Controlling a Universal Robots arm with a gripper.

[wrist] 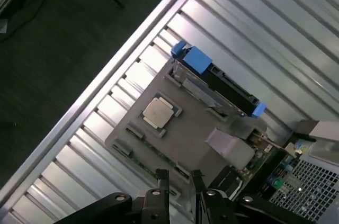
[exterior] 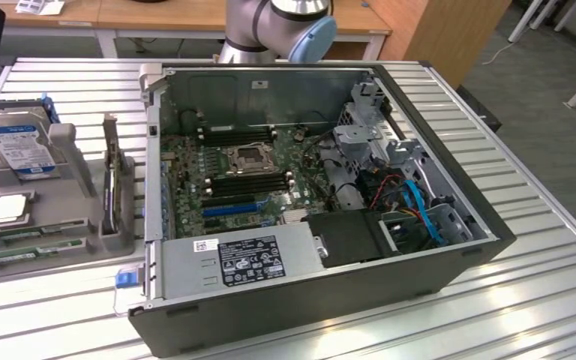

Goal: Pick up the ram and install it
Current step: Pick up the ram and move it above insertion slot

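The ram [exterior: 30, 234] is a thin green stick standing on its long edge in the front of a grey holder tray [exterior: 68, 225], at the exterior view's left. A second green stick [exterior: 23, 254] stands just in front of it. In the wrist view the ram [wrist: 140, 163] runs along the tray's lower edge. My gripper [wrist: 179, 181] hangs well above that end of the tray. It is open, with nothing between its dark fingertips [wrist: 161, 180]. The open computer case [exterior: 318, 187] shows its motherboard with dark memory slots [exterior: 253, 184].
On the tray also sit a square silvery processor chip [wrist: 158, 113], a hard drive [exterior: 18, 146] in a blue-clipped bracket [wrist: 197, 61], and an upright dark expansion card [exterior: 116, 187]. The slatted metal table's edge [wrist: 95, 91] runs near the tray. The arm's base [exterior: 268, 22] stands behind the case.
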